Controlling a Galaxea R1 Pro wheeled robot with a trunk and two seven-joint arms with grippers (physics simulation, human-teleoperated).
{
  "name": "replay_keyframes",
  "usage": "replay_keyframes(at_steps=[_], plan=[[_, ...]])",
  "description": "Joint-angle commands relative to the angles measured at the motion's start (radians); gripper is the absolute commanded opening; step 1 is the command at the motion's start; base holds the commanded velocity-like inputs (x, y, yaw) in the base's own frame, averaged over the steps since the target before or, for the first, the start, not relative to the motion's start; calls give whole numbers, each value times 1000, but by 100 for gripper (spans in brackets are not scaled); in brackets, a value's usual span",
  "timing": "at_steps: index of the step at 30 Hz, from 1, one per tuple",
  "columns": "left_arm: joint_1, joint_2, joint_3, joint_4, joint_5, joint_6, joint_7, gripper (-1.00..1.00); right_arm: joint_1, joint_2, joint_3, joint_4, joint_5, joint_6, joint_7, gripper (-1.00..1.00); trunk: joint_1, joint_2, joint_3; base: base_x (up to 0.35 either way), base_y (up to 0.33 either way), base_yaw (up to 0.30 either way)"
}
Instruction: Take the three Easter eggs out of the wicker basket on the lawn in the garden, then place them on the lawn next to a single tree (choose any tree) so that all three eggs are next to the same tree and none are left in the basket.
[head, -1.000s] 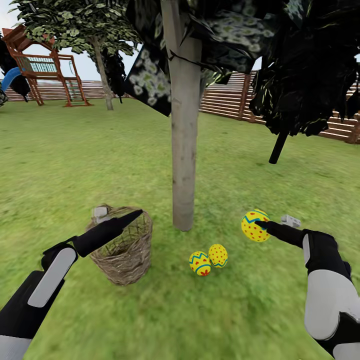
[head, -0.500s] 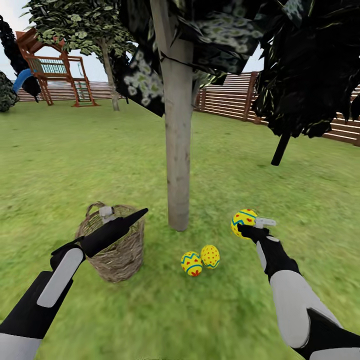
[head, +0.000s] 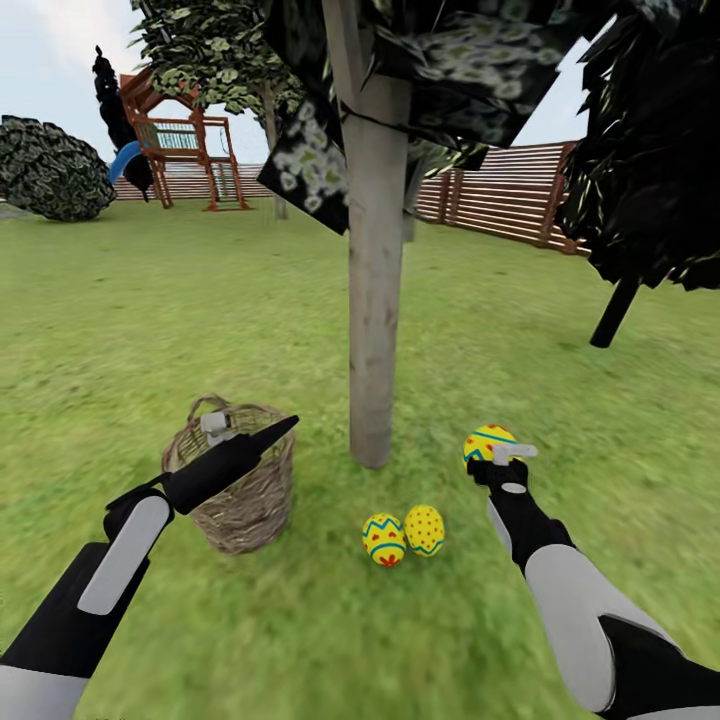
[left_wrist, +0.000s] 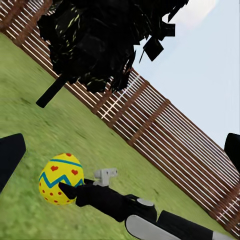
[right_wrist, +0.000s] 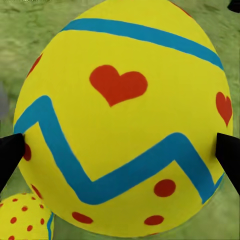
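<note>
My right gripper (head: 491, 463) is shut on a yellow Easter egg (head: 486, 442) with a blue zigzag and red hearts, low over the lawn (head: 150, 330) to the right of the pale tree trunk (head: 376, 330). In the right wrist view its fingertips (right_wrist: 9, 152) press both sides of that egg (right_wrist: 120, 120). Two more eggs, one zigzag (head: 384, 539) and one red-dotted (head: 424, 529), lie touching on the grass in front of the trunk. The wicker basket (head: 235, 495) stands left of the trunk. My left gripper (head: 264, 436) hovers open over its rim. The left wrist view shows the held egg (left_wrist: 59, 179).
A black cone-shaped tree (head: 650, 150) leans at the right before the slatted wooden fence (head: 510, 200). A play frame (head: 180, 160), a dark bush (head: 55, 170) and another leafy tree (head: 225, 50) stand far back left. Dark leaf sheets (head: 450, 60) hang overhead.
The head view has swung, shifting the whole scene. My right forearm has turned inward and carried the held egg a little closer to the trunk. The left arm holds still over the basket.
</note>
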Motion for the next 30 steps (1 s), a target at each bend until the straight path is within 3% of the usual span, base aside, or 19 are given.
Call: replay_keyframes(at_steps=[1, 8, 11, 15, 19, 22, 26, 28, 30], plan=[[-1, 0, -1, 0, 10, 8, 2, 100, 0, 1, -5, -1, 10, 3, -1, -100, 0, 0, -1, 201, -312, 291], [-1, -11, -1, 0, 10, 8, 1, 100, 0, -7, -5, 61, 13, -12, -1, -100, 0, 0, -1, 223, -281, 291], [-1, -57, -2, 1, 11, 8, -19, 100, 0, -11, -5, 100, 14, -85, -3, -100, 0, 0, -1, 236, -235, 291], [1, -108, -1, 12, 12, 7, -131, 100, 0, -12, -5, 183, 15, -152, -34, -100, 0, 0, -1, 238, -226, 288], [5, -139, -40, 17, 10, 5, -148, 100, 0, -10, -5, 240, 14, -191, -40, -100, 0, 0, -1, 178, -168, 241], [10, -148, -49, 17, 12, -35, -149, 100, 4, -13, -6, 246, 8, -194, -40, -100, 0, 0, -1, 15, -14, 28], [11, -160, -53, 17, 13, -44, -150, 100, 16, -38, -8, 261, 3, -194, -47, -100, 0, 0, -1, 1, -1, 1], [11, -161, -99, 16, 15, -45, -150, 100, 21, -42, -9, 265, 1, -194, -82, -100, 0, 0, -1, 0, 0, 0], [11, -162, -114, 16, 16, -46, -150, 100, 24, -43, -10, 265, 3, -194, -128, -100, 0, 0, -1, 0, 0, 0]])
